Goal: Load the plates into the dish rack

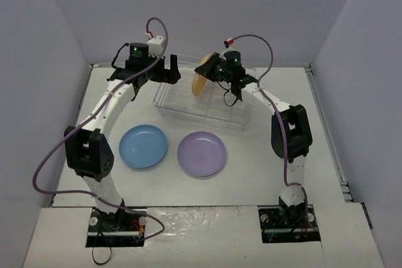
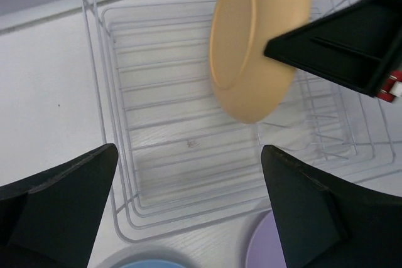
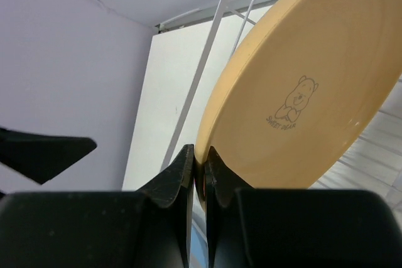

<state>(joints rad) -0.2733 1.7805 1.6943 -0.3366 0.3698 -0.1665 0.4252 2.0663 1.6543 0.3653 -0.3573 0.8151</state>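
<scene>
Yellow-orange plate [image 1: 201, 80] is held up on its edge over the dish rack [image 1: 201, 108], tilted, with its underside facing the left arm. The right gripper [image 3: 200, 155] pinches the plate's rim between its two fingers, which are pressed tight on the thin edge. A small bear drawing is printed on the plate's face. In the left wrist view the plate's lower edge sits over the right part of the rack, near the upright dividers [image 2: 326, 123]; whether it touches the wires cannot be told.

The left gripper [image 1: 164, 67] hovers at the rack's far left corner, its fingers spread wide with nothing between them. Below it the rack's left half shows bare wire floor inside a raised rim.

On the white table [image 1: 264, 174], nearer the arm bases, the light blue plate [image 1: 143, 146] and the lavender plate [image 1: 201, 154] lie flat side by side, apart. A strip of table shows between them and the rack's near rim.
</scene>
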